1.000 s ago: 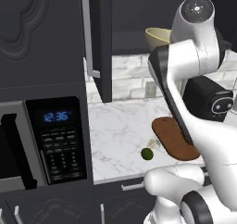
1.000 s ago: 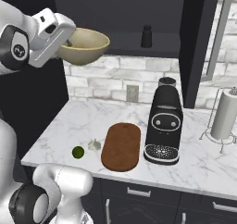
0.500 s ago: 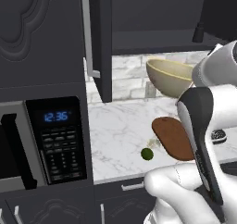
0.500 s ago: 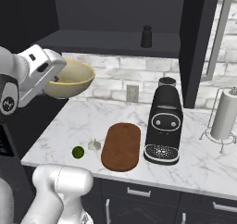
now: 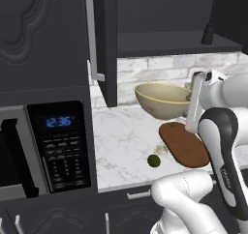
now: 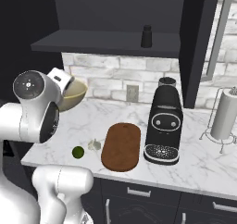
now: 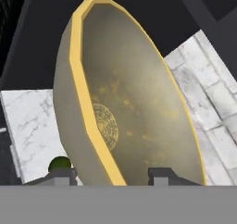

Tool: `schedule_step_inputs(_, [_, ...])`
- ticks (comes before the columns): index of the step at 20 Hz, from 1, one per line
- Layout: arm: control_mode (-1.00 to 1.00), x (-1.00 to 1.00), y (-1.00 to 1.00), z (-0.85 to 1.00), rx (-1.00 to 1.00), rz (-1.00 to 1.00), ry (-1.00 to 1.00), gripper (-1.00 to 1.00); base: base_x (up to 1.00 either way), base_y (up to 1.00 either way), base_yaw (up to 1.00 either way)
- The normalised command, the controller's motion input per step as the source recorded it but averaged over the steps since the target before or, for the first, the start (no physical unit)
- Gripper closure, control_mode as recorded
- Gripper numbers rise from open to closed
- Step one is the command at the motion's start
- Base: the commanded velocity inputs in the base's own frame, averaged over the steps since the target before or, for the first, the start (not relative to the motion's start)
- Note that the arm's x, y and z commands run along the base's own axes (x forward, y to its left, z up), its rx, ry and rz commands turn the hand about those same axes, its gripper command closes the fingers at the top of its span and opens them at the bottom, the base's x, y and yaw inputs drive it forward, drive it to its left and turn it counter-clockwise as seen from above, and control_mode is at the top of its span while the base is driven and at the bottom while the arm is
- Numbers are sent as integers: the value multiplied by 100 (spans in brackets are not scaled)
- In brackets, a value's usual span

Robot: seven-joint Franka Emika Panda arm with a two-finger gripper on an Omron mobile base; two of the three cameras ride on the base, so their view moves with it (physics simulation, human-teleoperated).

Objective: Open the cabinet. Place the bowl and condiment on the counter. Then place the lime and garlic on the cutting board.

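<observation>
Wide round beige-tan bowl, centre-right of left base view, hangs above white marble counter, held by its rim: two-finger gripper clamps it, one tip inside, one outside. Bare counter lies straight below, w/ oval reddish-brown cutting board toward lower right, so next move, prob. a plain lowering, must stay left of board.

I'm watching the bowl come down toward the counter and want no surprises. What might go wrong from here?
The gripper pinches only the rim of the bowl, which hangs above the counter; a wide bowl held that way might tilt or slip. The cutting board, garlic and lime lie close below, so a low swing could knock them.
</observation>
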Motion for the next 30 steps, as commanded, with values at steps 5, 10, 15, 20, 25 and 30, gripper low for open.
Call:
schedule_step_inputs(5, [-100,68,24,-59,-20,25,3,100,0,0,0])
schedule_step_inputs(10, [-100,63,37,-61,-17,0,1,100,0,0,0])
schedule_step_inputs(15, [-100,67,36,-62,-13,-2,0,100,0,0,0])
schedule_step_inputs(20, [-100,70,2,-47,-3,-5,0,100,0,0,0])
schedule_step_inputs(25, [-100,81,2,-46,0,-1,0,100,0,0,0])
schedule_step_inputs(30, [-100,68,19,-33,0,0,4,100,0,0,0])
